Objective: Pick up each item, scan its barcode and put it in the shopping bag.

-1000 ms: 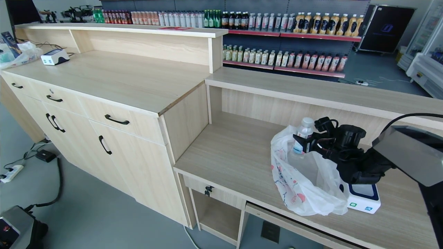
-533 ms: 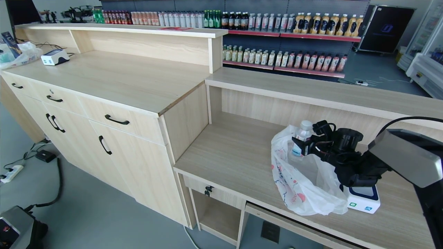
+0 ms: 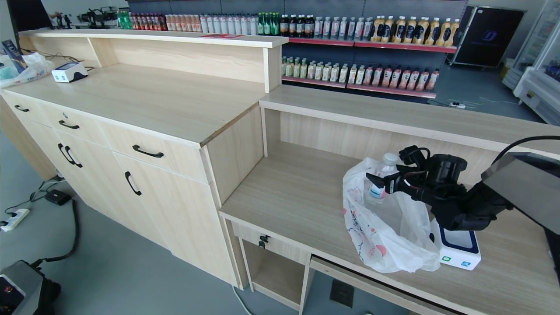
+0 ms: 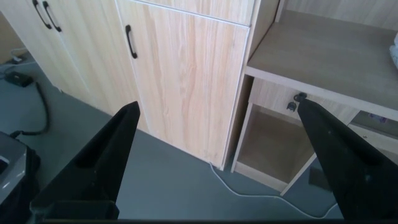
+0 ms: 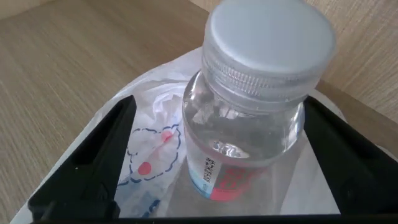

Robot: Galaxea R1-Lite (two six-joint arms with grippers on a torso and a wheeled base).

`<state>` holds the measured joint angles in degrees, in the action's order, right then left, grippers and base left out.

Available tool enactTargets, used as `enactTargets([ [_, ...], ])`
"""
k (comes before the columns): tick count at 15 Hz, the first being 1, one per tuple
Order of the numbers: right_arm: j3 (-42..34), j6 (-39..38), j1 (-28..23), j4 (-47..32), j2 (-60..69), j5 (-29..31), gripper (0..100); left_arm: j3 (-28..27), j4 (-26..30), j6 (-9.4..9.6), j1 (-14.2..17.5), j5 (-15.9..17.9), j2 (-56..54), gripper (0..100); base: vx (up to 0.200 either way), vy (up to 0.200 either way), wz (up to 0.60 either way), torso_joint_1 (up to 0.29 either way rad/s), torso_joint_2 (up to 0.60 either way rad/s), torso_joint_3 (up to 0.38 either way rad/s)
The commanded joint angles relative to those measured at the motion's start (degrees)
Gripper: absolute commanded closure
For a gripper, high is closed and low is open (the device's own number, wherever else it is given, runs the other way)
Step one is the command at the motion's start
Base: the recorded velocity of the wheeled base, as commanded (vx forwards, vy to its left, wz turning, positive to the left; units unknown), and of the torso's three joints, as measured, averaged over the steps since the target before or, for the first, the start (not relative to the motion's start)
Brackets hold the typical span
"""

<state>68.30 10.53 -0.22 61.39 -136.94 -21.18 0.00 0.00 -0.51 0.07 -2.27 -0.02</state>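
A clear water bottle with a white cap stands upright in the mouth of the white plastic shopping bag on the lower desk. My right gripper is at the bottle's upper part, open, with a finger on each side of it. Seen from the right wrist, the bottle sits between the spread fingers of the right gripper, over the bag. My left gripper hangs open over the floor in front of the cabinet, holding nothing.
A white and blue scanner sits right beside the bag, under my right arm. The desk has a raised ledge behind it. On the higher counter to the left are another scanner and a bag. Drink shelves stand behind.
My right gripper lowered the bottle a little into the bag's mouth, then spread its fingers off it. The right arm drew back slightly to the right.
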Motion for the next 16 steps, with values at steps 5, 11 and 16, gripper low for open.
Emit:
enactTargets([
  [5, -17.77, 1.07, -0.48, -11.03, 29.27, 0.52, 0, 0.00, 0.00, -0.02, 0.01, -0.02, 0.02, 0, 0.000, 0.000, 0.00, 0.000, 0.00, 0.000],
  [11, -18.29, 12.14, -15.43, -33.09, 48.43, 4.65, 0, 0.00, 0.00, -0.02, 0.01, -0.02, 0.02, 0, 0.000, 0.000, -0.50, 0.001, 0.00, 0.004],
  [16, -9.94, 4.58, -26.24, -38.63, 42.81, 3.77, 0, 0.00, 0.00, -0.02, 0.01, -0.02, 0.02, 0, 0.000, 0.000, -0.48, -0.046, 0.10, 0.066],
])
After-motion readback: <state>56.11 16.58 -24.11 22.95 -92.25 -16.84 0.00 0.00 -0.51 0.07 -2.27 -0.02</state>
